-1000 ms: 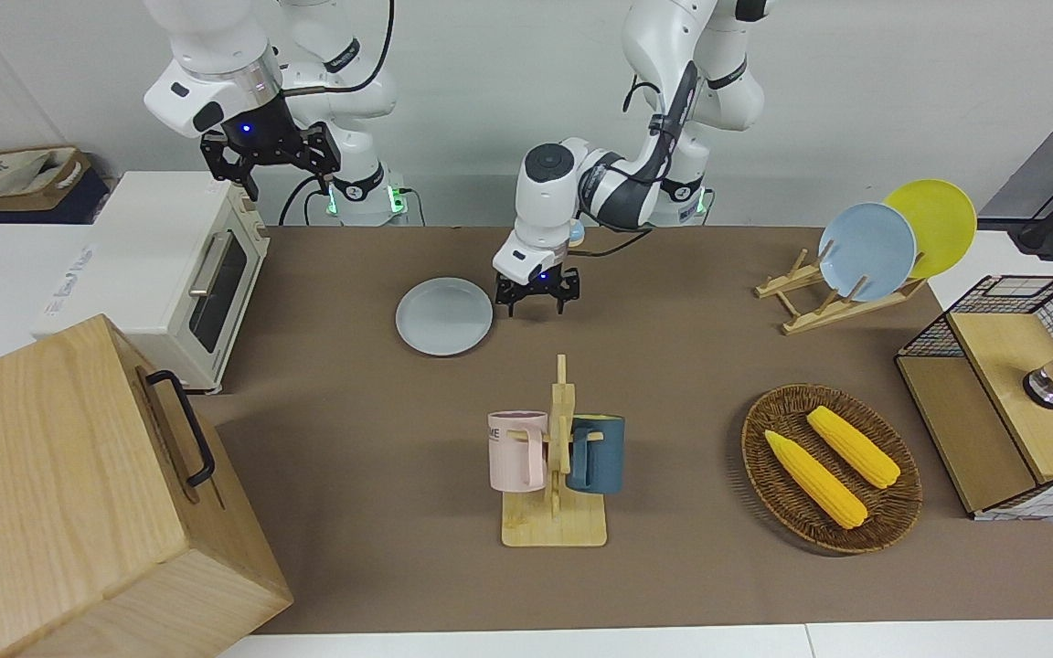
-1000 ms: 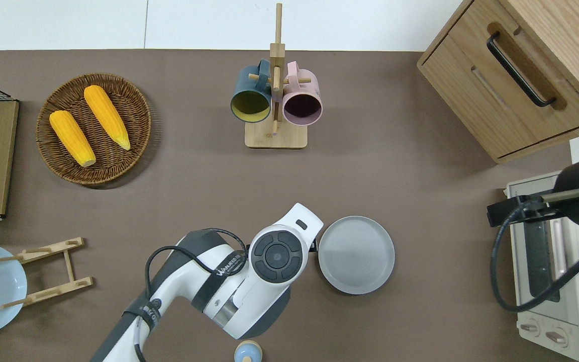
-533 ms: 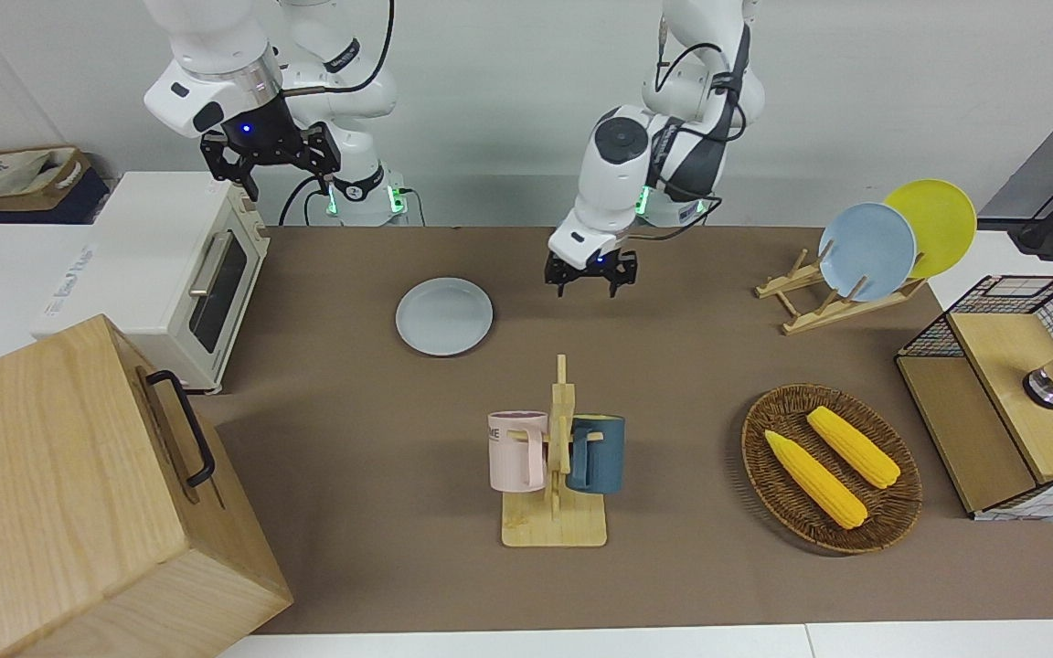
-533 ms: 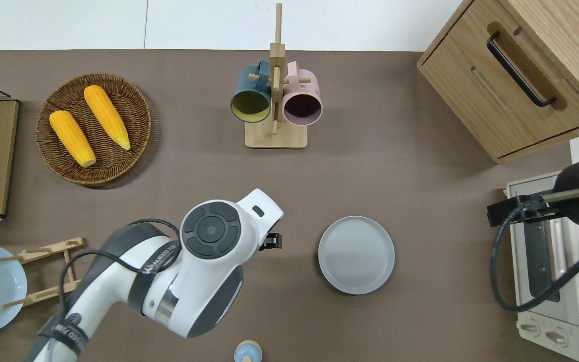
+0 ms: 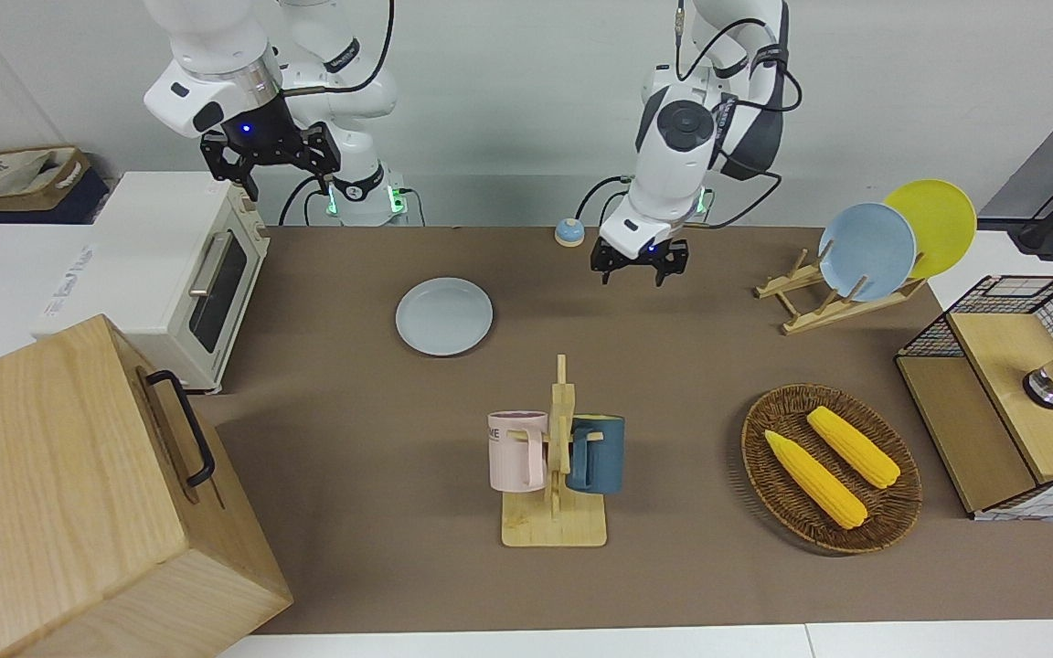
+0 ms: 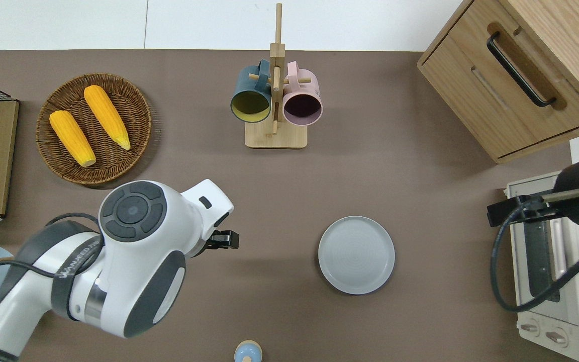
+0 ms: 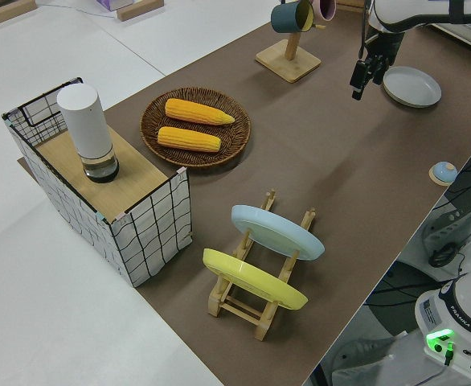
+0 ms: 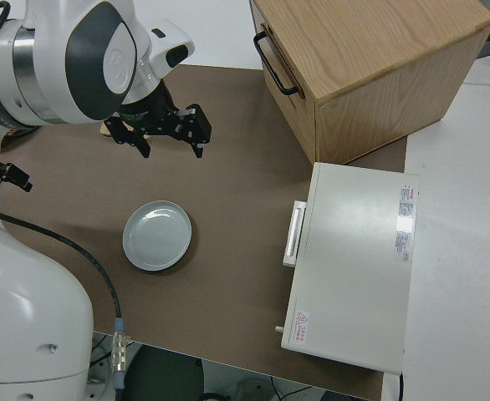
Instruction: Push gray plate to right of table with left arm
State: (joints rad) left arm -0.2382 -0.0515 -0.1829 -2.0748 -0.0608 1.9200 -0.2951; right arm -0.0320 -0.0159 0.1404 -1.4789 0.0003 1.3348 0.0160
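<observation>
The gray plate (image 5: 444,316) (image 6: 356,254) (image 7: 412,85) (image 8: 156,235) lies flat on the brown table (image 5: 353,439), nearer to the robots than the mug rack. My left gripper (image 5: 638,270) (image 6: 223,240) (image 7: 364,76) hangs open and empty in the air. It is over bare table, well apart from the plate, toward the left arm's end. My right arm is parked, its gripper (image 5: 289,178) (image 8: 171,150) open and holding nothing.
A mug rack (image 6: 275,100) with two mugs stands farther out. A toaster oven (image 5: 179,274) and a wooden cabinet (image 6: 515,75) fill the right arm's end. At the left arm's end are a corn basket (image 6: 93,128), a plate rack (image 5: 819,302) and a wire crate (image 5: 1011,393). A small blue knob (image 6: 248,352) sits near the robots.
The left gripper has drawn away from the plate's rim, rising and moving toward the left arm's end. The plate has stayed in place. The right arm has not moved.
</observation>
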